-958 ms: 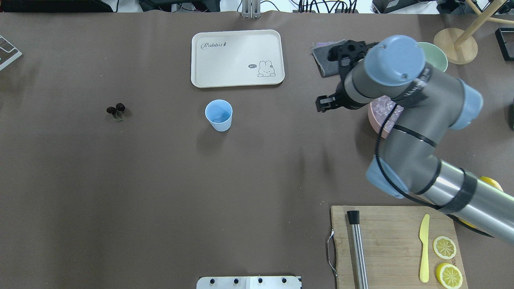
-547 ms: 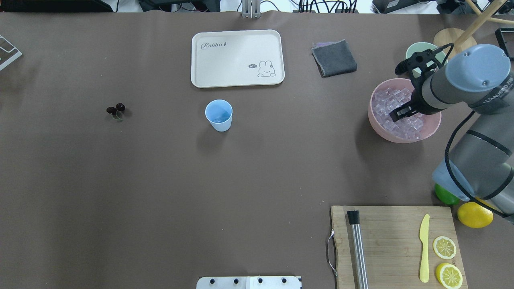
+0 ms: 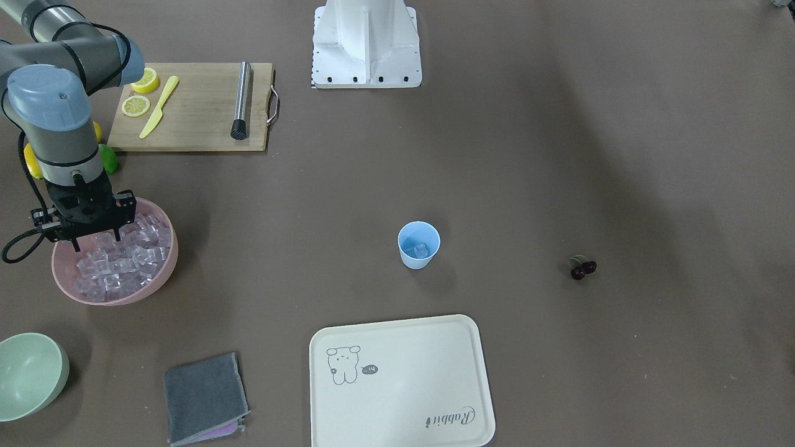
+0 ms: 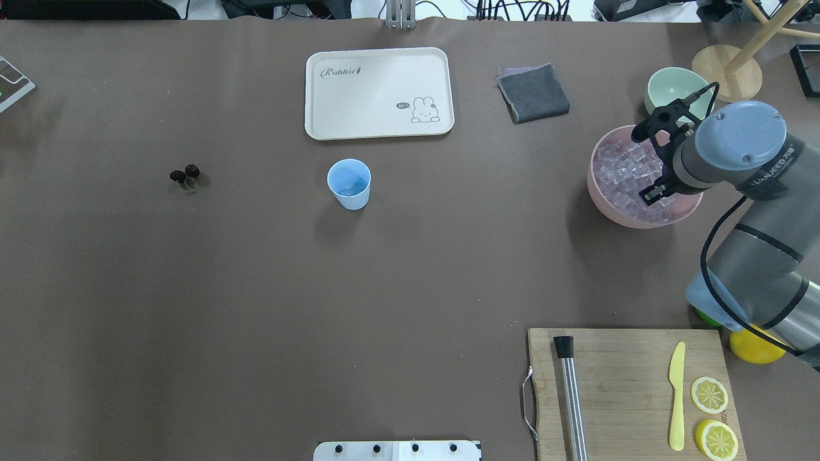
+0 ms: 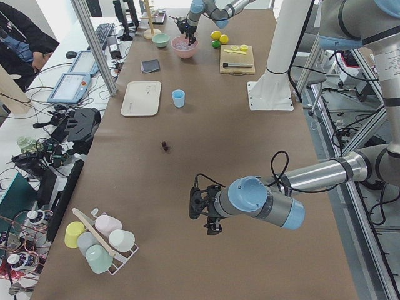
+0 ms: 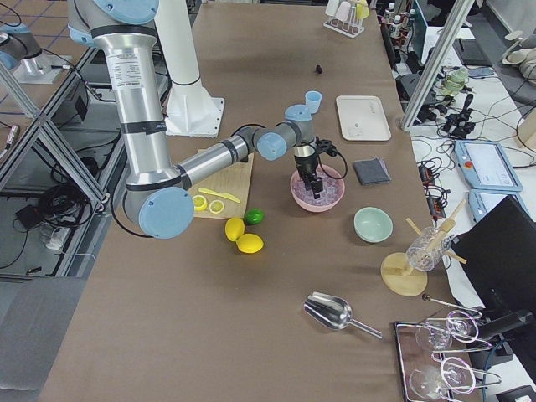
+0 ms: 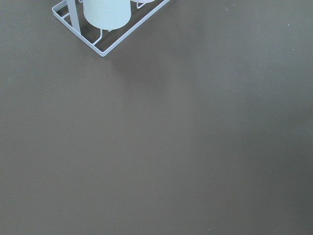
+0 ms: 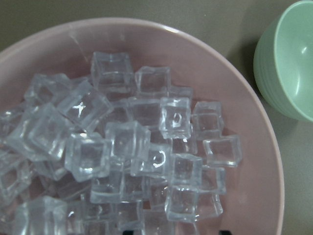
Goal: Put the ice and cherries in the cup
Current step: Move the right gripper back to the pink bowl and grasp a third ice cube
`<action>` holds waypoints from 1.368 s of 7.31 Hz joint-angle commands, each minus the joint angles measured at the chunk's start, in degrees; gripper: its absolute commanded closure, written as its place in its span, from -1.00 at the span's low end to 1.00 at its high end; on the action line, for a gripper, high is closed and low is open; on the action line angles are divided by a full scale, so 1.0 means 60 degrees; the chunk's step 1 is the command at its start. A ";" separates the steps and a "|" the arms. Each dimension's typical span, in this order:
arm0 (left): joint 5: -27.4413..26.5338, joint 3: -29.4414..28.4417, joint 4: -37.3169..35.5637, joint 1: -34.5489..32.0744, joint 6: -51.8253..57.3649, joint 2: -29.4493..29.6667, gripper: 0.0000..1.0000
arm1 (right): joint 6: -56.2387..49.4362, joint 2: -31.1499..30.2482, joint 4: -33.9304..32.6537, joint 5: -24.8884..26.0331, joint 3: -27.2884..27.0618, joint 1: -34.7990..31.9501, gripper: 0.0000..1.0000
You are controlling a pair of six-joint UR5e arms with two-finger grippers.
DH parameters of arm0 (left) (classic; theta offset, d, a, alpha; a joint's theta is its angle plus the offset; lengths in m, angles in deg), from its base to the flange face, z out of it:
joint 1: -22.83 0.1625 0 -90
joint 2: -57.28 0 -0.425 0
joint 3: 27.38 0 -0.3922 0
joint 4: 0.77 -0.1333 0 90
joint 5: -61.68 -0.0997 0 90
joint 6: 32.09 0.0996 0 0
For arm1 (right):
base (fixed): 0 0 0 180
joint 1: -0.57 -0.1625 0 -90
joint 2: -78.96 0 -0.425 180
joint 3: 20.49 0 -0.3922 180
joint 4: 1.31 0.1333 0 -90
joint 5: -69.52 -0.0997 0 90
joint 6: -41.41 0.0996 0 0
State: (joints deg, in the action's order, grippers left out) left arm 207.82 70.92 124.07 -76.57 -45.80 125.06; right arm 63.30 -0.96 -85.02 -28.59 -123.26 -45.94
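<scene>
A brown-covered table [image 4: 256, 288] runs the width of the workspace. Cables, screens and aluminium posts crowd its far edge, and the white robot base [image 3: 366, 43] sits at the near edge.

The light-blue cup [image 4: 349, 184] stands upright about mid-table, with one clear cube in its bottom. The cherries [image 4: 185, 174] lie well to its left, alone on the cloth covering. The rest of the ice [image 4: 624, 173] is heaped in a pink bowl [image 4: 605, 205] far to the right.

The right hand [image 3: 96, 239] hangs just over that heap, fingers spread wide with nothing between them. Its arm hides part of the bowl's right rim and most of a lime [image 4: 705, 317].

The left hand [image 5: 203, 219] hovers low at the table's far-left end near a wire rack of mugs [image 5: 100, 240]; I cannot tell whether it is released or clenched.

A cream tray [image 4: 379, 93] lies just beyond the cup, with a grey cloth [image 4: 533, 93] to its right. A pale green bowl [image 4: 666, 89] sits just beyond the pink one. At the near right, a cutting board [image 4: 628, 384] carries a metal rod [image 4: 570, 397], a yellow knife [image 4: 676, 397] and lemon slices [image 4: 709, 395], with a whole lemon [image 4: 756, 346] beside it.
</scene>
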 commanded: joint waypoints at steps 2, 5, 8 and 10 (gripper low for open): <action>0.0003 0.0023 -0.0006 0.0000 0.0000 0.0042 -0.95 | -0.0075 -0.0025 0.0021 0.0107 0.0152 0.0091 0.12; 0.0003 0.0068 -0.0006 0.0000 0.0000 0.0027 -0.96 | -0.0090 0.0033 -0.0052 -0.0010 0.0166 0.0120 0.57; -0.0011 0.0068 -0.0006 0.0000 0.0000 0.0027 -0.96 | -0.0003 0.1940 -0.1608 -0.1732 -0.0038 -0.0713 0.58; -0.0012 0.0067 -0.0006 0.0000 0.0000 0.0027 -0.95 | 0.1847 0.3981 -0.3097 -0.1943 -0.0039 -0.0380 0.58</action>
State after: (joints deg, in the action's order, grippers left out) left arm 207.76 71.34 124.03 -76.57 -45.81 125.22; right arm 67.42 15.77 -98.84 -38.71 -123.46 -49.39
